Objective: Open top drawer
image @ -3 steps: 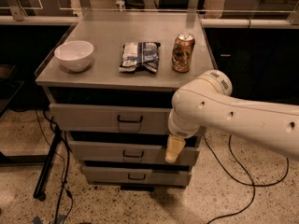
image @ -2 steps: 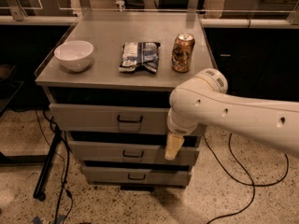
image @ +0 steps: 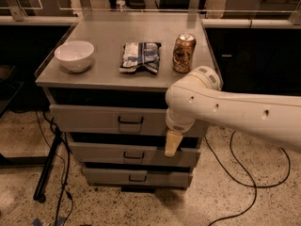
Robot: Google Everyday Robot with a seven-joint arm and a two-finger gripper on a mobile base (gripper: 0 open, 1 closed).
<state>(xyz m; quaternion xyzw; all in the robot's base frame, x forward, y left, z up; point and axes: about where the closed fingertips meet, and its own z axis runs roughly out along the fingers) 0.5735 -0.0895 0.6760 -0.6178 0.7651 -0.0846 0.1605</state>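
The top drawer (image: 94,119) is the wide grey front just under the cabinet top, with a small dark pull handle (image: 130,120) at its centre. None of its inside shows. Two similar grey drawers sit below it, the middle one (image: 108,153) and the bottom one (image: 113,177). My gripper (image: 171,144) hangs down from the white arm (image: 225,109), which comes in from the right. It is in front of the right end of the drawers, right of and below the handle, over the seam between the top and middle fronts.
On the grey cabinet top (image: 103,74) stand a white bowl (image: 74,55), a crumpled snack bag (image: 140,56) and a brown soda can (image: 184,53). A black stand leg (image: 49,166) and cables (image: 244,173) lie on the speckled floor on both sides.
My arm and gripper have shifted slightly left and up across the drawer fronts. The drawers and the things on top have not moved.
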